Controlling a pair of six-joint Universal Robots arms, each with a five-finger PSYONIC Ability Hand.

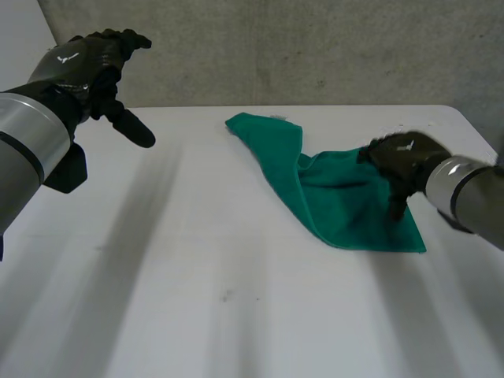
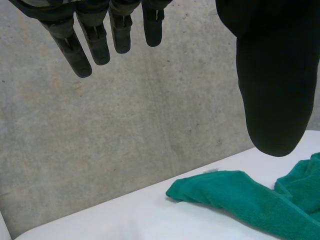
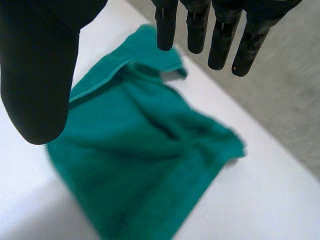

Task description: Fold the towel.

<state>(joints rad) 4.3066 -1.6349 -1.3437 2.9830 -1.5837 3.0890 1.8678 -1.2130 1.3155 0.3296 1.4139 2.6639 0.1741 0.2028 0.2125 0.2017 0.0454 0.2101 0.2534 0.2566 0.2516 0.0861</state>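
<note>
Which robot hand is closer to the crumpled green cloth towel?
Right. The right hand is over the wide end of the crumpled green towel; the left hand is raised far off, across the white table.

We see the towel [image 1: 339, 201] lying on the table [image 1: 197, 260], toward its right side. Our right hand [image 1: 402, 161] is over the towel's right part. Our left hand [image 1: 90, 59] is far off to the left. A wall [image 1: 315, 47] stands behind the table.
</note>
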